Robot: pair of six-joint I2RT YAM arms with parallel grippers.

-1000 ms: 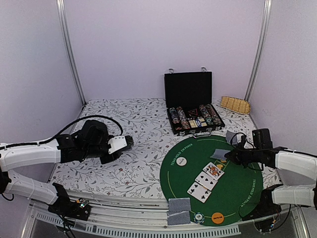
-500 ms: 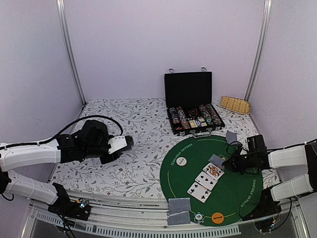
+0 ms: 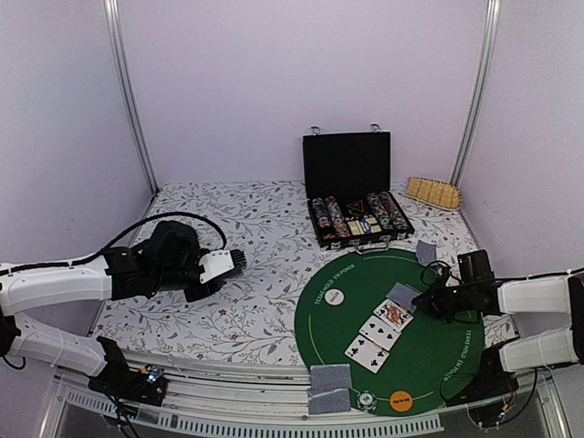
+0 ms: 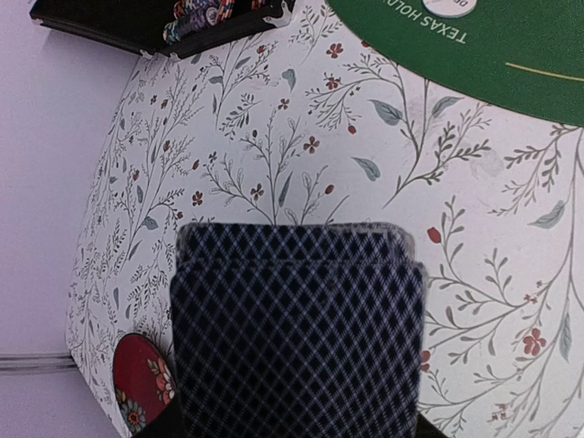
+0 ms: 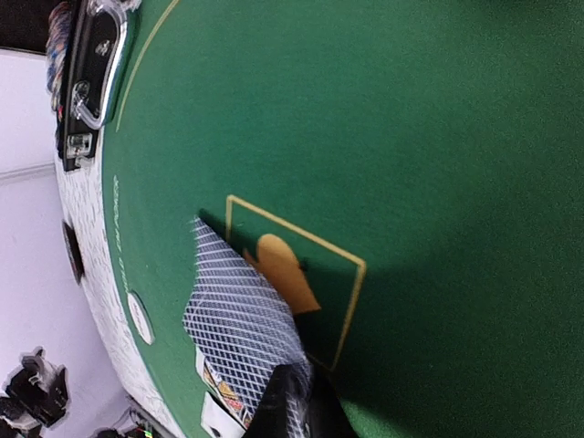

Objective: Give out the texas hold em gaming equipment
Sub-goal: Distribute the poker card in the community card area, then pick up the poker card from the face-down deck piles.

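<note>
Card play on the green mat (image 3: 438,356): the right claw (image 3: 427,299) is starting to open at the edge of a single face-down card (image 3: 401,294), low over the felt. The card lies from the claw toward the middle of the mat, just beyond the far end of the slanting row of three face-up cards (image 3: 380,332). From the wrist camera, its patterned back (image 5: 242,315) runs away from the fingers (image 5: 294,401), with the long side pointing toward the mat's lettered rim. It covers one corner of the yellow-outlined box (image 5: 342,274), and a face-up card peeks out beneath its near edge. Whether it already rests on the felt is hard to tell. The next move looks to turn on that gap: the card appears to belong as the fourth in the row, and this arm is plainly the nearer one. The left claw (image 3: 233,262) hangs well apart over the floral tabletop (image 3: 265,228), closed around the remaining deck (image 4: 297,328). The open chip case (image 3: 358,219) sits at the mat's far edge
</note>
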